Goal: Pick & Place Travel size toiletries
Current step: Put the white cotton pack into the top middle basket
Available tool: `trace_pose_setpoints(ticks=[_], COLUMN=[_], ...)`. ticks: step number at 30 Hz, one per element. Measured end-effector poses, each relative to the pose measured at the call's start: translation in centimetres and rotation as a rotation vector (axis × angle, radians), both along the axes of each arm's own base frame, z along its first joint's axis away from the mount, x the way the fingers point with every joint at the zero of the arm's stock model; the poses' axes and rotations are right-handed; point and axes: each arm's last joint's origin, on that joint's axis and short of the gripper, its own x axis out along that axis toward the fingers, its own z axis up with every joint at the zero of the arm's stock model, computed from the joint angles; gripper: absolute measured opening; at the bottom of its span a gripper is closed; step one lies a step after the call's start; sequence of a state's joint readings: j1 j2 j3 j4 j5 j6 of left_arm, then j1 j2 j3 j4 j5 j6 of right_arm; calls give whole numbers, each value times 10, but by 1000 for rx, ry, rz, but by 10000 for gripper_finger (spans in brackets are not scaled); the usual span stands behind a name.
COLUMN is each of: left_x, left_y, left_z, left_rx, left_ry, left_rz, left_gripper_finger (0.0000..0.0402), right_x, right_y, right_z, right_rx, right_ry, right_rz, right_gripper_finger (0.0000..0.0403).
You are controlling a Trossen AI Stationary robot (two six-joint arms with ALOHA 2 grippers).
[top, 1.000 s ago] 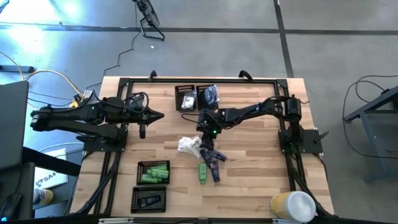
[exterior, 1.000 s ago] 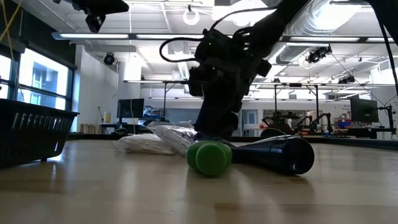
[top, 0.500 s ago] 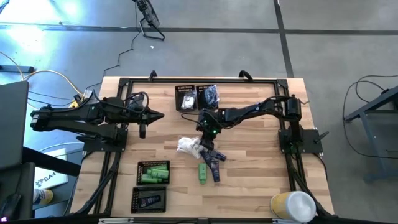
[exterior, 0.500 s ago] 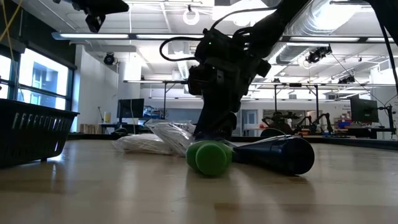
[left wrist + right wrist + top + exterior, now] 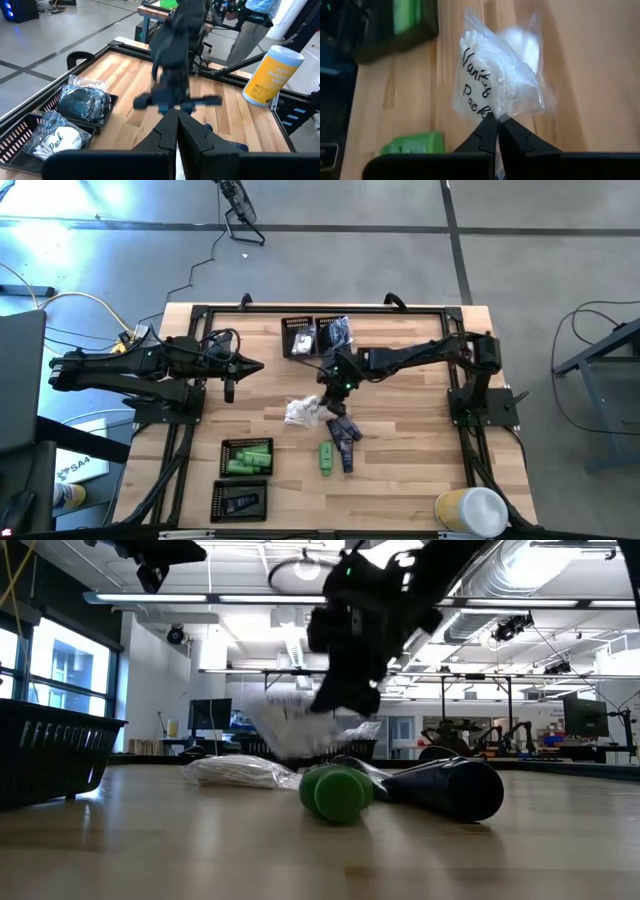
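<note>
1. Right pincer point(image 5: 333, 394), over the middle of the counter point(image 5: 420, 450): its fingers are pinched tight on the edge of a white crinkly packet point(image 5: 496, 82), which hangs clear of the wood in the low view.
2. Left pincer point(image 5: 262, 366), near the counter's left edge: fingers closed on nothing, waiting.
3. Step in hand, as a judgement: carry the lifted packet to the tray at the far edge that holds white packets point(image 5: 300, 338). The grip sits on a thin corner of the film, so a slow, level transfer with little swing should keep it from slipping. Release low over the tray, so the light packet does not drift onto the rim.
4. Loose items on the mid-counter: one more white packet point(image 5: 301, 412), one bright green tube point(image 5: 326, 458) and, it seems, two dark navy tubes point(image 5: 344, 432) lying touching; their exact number is hard to tell.
5. Black mesh trays, four in all: two side by side at the far edge, one with white packets and one with a bagged dark piece point(image 5: 336, 332).
6. The other two trays lie toward the near left corner, one with green tubes point(image 5: 248, 457), about three, and one with a navy tube point(image 5: 241, 502).
7. A yellow-and-white canister point(image 5: 470, 510) stands at the near right corner.
</note>
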State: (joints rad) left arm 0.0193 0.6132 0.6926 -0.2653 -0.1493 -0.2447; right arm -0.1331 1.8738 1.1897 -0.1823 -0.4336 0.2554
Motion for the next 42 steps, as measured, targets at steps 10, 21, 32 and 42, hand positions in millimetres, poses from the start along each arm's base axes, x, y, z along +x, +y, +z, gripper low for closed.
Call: trace_pose_setpoints(ticks=[10, 21, 32, 42], left_x=[0, 0, 3, 23], left_y=[0, 0, 1, 2], left_z=[0, 0, -2, -11], left_rx=[0, 3, -12, -71], left_ry=[0, 1, 14, 56], left_rz=[0, 2, 51, 65], left_gripper_finger=[8, 8, 19, 144], right_x=[-17, -37, -34, -34], right_y=[-5, -1, 15, 17], right_z=[62, 114, 121, 121], right_rx=[-131, -315, -344, -369], right_ry=[-160, -307, -375, -380], right_rz=[-126, -418, -439, -468], right_gripper_finger=[3, 3, 3, 3])
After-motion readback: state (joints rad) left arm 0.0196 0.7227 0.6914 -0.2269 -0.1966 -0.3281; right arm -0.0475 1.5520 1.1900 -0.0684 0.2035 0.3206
